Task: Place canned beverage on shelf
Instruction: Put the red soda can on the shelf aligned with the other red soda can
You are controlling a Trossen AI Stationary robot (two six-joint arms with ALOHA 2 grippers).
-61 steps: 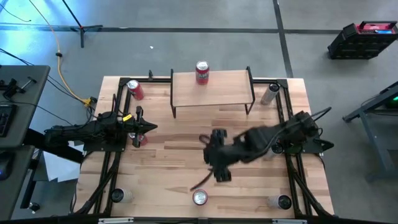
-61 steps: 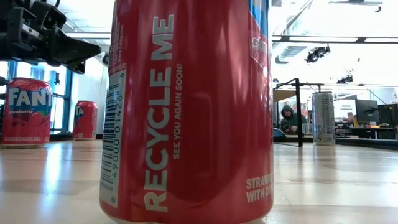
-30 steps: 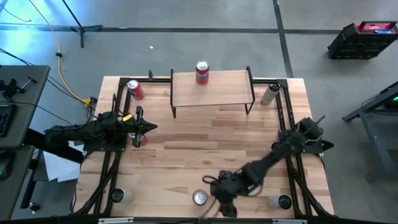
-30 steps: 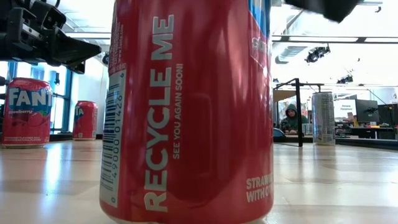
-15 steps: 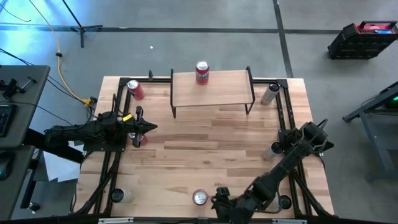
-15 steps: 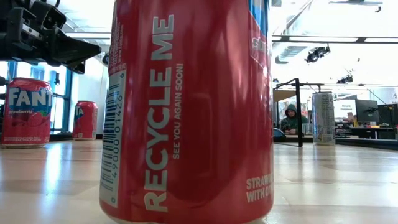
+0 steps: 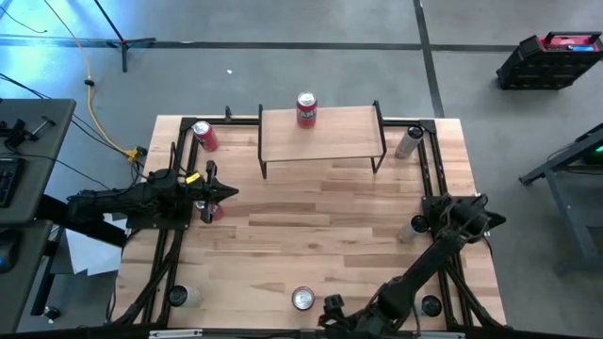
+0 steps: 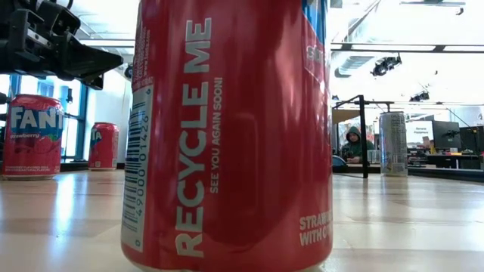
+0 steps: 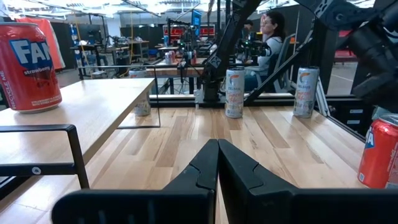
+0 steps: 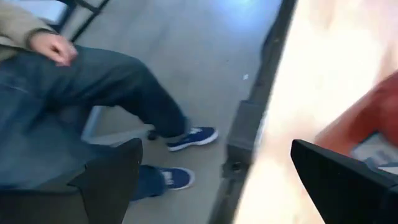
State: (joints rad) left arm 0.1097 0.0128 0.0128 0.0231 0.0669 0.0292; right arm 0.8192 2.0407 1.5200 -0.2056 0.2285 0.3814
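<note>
The right claw (image 7: 332,311) sits at the near edge of the table (image 7: 320,207), its arm stretched down from the right side, and just beside it stands a red can (image 7: 302,299). In the right wrist view its two fingers (image 10: 106,177) are spread wide with nothing between them, a blurred red can (image 10: 367,124) showing close to one finger, and a seated person's legs and blue shoes (image 10: 189,137) beyond the table edge. The shelf (image 7: 318,134) is far across the table from this claw, at the back, with one red can (image 7: 306,109) standing on its plank. The left claw (image 7: 226,192) waits over the left side of the table, fingers pressed together and empty, beside another red can (image 7: 214,211).
</note>
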